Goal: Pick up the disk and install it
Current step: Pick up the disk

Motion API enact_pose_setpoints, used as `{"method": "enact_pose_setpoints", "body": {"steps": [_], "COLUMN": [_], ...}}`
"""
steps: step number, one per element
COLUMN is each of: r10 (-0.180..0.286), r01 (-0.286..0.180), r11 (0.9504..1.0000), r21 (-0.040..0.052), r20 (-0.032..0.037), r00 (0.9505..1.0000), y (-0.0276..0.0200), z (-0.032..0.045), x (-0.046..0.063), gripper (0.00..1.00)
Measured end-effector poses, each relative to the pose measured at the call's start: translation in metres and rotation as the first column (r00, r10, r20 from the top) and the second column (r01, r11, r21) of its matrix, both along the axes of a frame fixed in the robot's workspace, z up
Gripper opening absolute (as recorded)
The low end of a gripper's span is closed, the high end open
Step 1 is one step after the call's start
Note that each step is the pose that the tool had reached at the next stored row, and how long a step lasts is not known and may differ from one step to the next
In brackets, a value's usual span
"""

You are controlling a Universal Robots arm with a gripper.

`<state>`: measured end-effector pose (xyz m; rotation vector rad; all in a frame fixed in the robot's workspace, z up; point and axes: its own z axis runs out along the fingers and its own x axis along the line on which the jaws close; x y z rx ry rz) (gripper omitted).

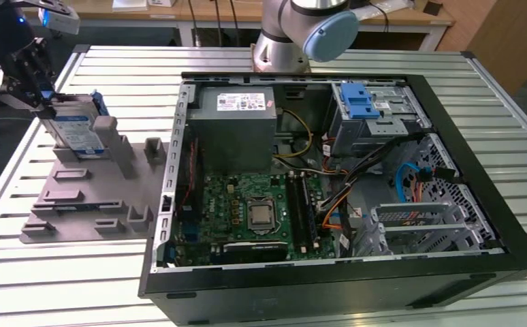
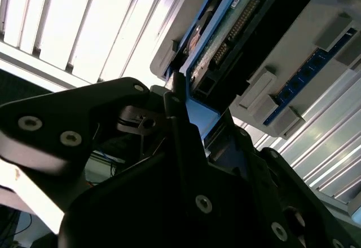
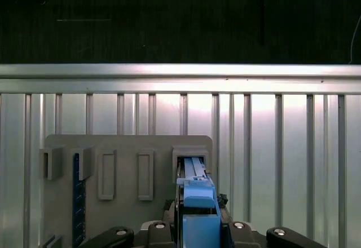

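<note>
Jamming is your main risk: the gripper (image 1: 45, 102) looks to have its jaws closed on the blue edge of the disk (image 1: 75, 129), which stands upright in a slot of the grey fixture (image 1: 82, 197). Pull crooked and it could bind there or slip free.

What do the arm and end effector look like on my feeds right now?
The arm is silver-grey metal with a round pale-blue joint cap. The end effector is matte black and blocky, dotted with silver screw heads in both wrist views.
</note>
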<state>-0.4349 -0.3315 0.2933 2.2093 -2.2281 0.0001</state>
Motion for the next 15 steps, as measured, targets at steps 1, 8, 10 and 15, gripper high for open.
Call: {"method": "enact_pose_setpoints", "body": {"steps": [1, 8, 10, 15], "r10": [0.000, 0.000, 0.000, 0.000], "r01": [0.000, 0.000, 0.000, 0.000], "r11": [1.0000, 1.0000, 1.0000, 1.0000], "r21": [0.0000, 0.0001, 0.0000, 0.0002], "r20": [0.0000, 0.0002, -0.0002, 0.0003], "r00": [1.0000, 1.0000, 1.0000, 1.0000], "y": [0.0000, 0.0000, 0.0000, 0.0000], "z": [0.0000, -0.0045, -0.0047, -0.0036], "x": [0.0000, 0.0000, 0.0000, 0.0000], "gripper": [0.36, 0.44, 0.44, 0.36]}}
